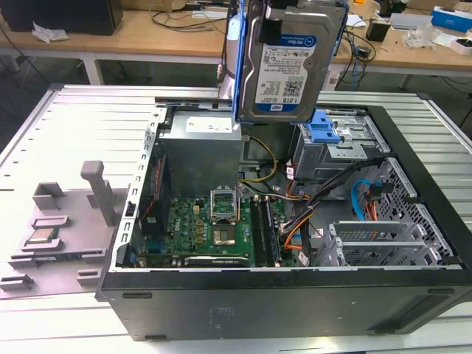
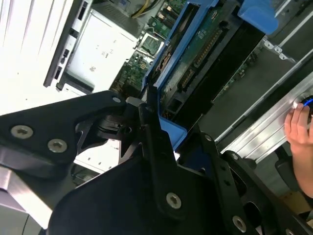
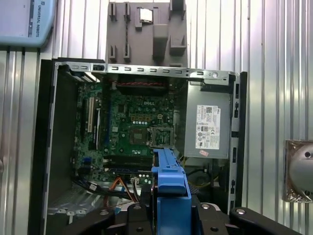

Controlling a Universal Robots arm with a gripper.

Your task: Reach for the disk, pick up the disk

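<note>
Exterior view first: I see the disk [image 1: 284, 63] lifted well above the open PC case [image 1: 280, 310], label side toward the cam, hanging over the drive-bay corner. Its label is blue and white w/ barcodes; I won't read off the print. A blue bracket [image 1: 237, 66] runs along the disk's edges. Inside the case I see a green motherboard [image 1: 214, 232] w/ an empty CPU socket [image 1: 223, 203], a grey power supply [image 1: 200, 151] carrying a white sticker, and a blue latch [image 1: 327, 127] on the silver drive cage. Orange and blue cables [image 1: 365, 203] run near the cage. The case lies on its side on a ribbed metal desk [image 1: 88, 125]. On the exterior view's left sits a grey fixture [image 1: 63, 221] w/ a small square chip [image 1: 43, 236] in it. In both wrist views my hand [image 2: 154, 120] is clamped on the disk by its blue bracket, black fingers [image 2: 146, 127] pressed to either side; the first wrist view shows that bracket [image 3: 170, 188] edge-on between them, above the open case. A person's hand [image 2: 298, 129] rests by the rail in the second wrist view.
</note>
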